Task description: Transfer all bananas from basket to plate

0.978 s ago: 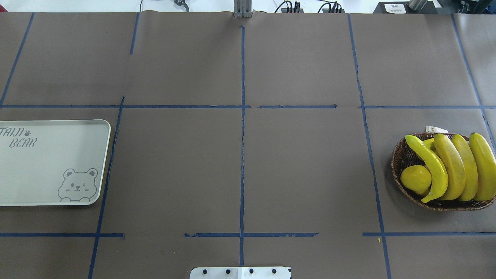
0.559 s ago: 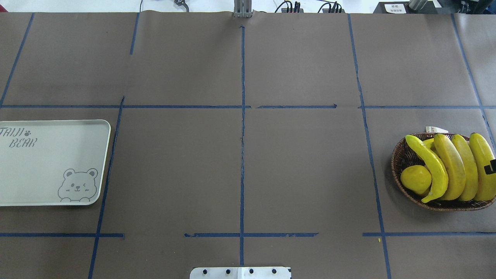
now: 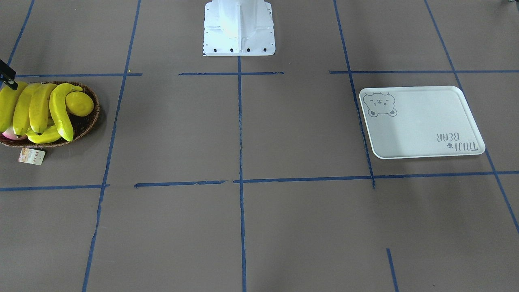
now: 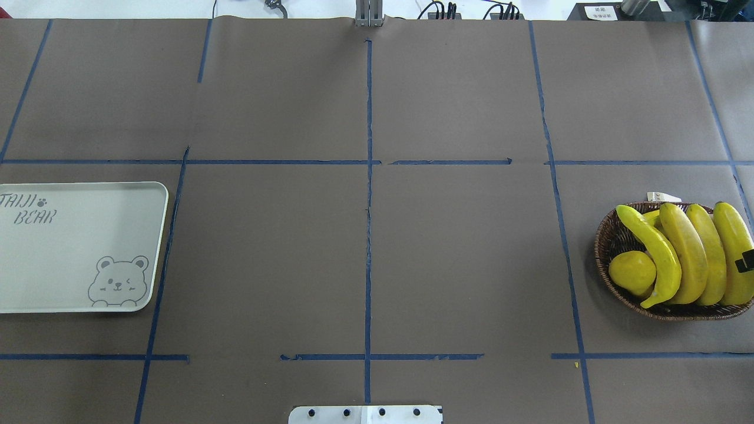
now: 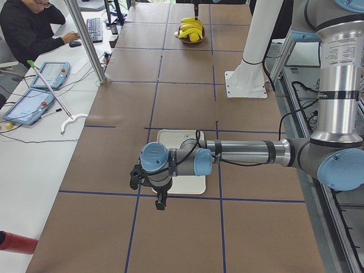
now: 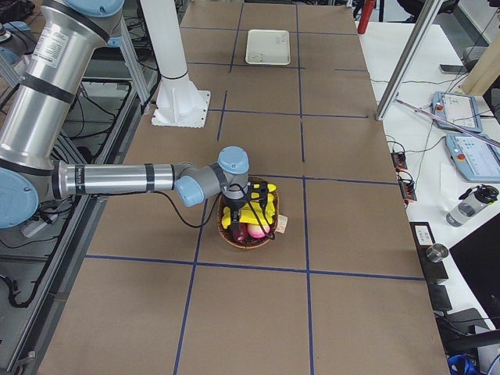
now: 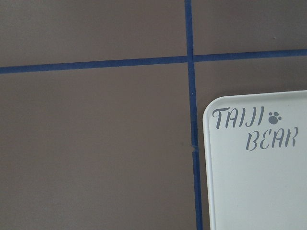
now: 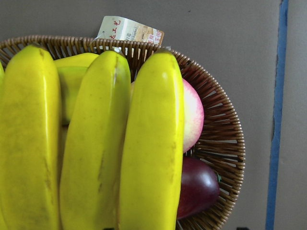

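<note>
Several yellow bananas [image 4: 677, 259] lie side by side in the brown wicker basket [image 4: 612, 235] at the table's right end; the front view shows the bananas [image 3: 38, 107] and basket [image 3: 87, 121] too. My right gripper [image 6: 251, 207] hangs over them, with only a black tip [image 4: 747, 259] showing above the outermost banana; it is open. The right wrist view has the bananas [image 8: 96, 143] close below. The off-white plate [image 4: 70, 253] lies bare at the left end. My left gripper [image 5: 160, 202] hovers by the plate's [image 5: 170, 139] outer end, open.
A lemon [image 4: 632, 272], a pink fruit [image 8: 193, 115] and a dark purple fruit [image 8: 199, 187] share the basket, and a paper tag [image 3: 31, 156] lies beside it. The robot's white base [image 3: 239, 28] stands mid-table. A person [image 5: 28, 28] sits beyond the table's far side.
A black tip of my right gripper has come in at the right edge over the outermost banana and shifted slightly since. Bananas and plate have not moved.
</note>
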You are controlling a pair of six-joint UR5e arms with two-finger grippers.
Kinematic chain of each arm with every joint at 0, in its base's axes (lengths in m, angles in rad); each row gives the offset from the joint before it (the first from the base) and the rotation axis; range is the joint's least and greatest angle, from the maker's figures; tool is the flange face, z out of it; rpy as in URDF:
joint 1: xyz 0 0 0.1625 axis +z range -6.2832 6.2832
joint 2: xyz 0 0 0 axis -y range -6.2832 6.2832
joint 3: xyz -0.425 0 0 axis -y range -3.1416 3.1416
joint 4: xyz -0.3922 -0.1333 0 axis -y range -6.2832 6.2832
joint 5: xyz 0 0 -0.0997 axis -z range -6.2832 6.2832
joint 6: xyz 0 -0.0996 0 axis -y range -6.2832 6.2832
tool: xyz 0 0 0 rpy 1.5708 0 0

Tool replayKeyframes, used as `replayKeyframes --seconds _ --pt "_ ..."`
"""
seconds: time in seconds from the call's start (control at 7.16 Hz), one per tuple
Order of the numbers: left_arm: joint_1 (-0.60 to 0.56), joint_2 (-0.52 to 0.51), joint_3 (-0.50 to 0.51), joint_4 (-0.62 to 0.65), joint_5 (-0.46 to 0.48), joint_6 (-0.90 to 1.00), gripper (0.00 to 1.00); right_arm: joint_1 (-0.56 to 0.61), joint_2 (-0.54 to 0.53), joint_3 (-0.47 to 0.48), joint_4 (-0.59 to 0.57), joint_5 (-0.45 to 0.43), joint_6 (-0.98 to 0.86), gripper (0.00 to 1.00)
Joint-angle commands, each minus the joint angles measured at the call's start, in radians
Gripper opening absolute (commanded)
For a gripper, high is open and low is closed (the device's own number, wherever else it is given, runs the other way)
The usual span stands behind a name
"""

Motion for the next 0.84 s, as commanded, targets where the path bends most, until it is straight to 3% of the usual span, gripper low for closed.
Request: replayKeyframes --seconds 0.0,0.7 --pt "0.000 0.001 0.002 -0.001 0.000 0.000 1.00 -0.017 0.001 -0.003 0.002 0.000 -0.002 0.88" --pt "0.000 0.001 0.001 -0.001 0.000 0.000 1.00 -0.028 0.017 -0.006 0.001 0.000 -0.002 0.82"
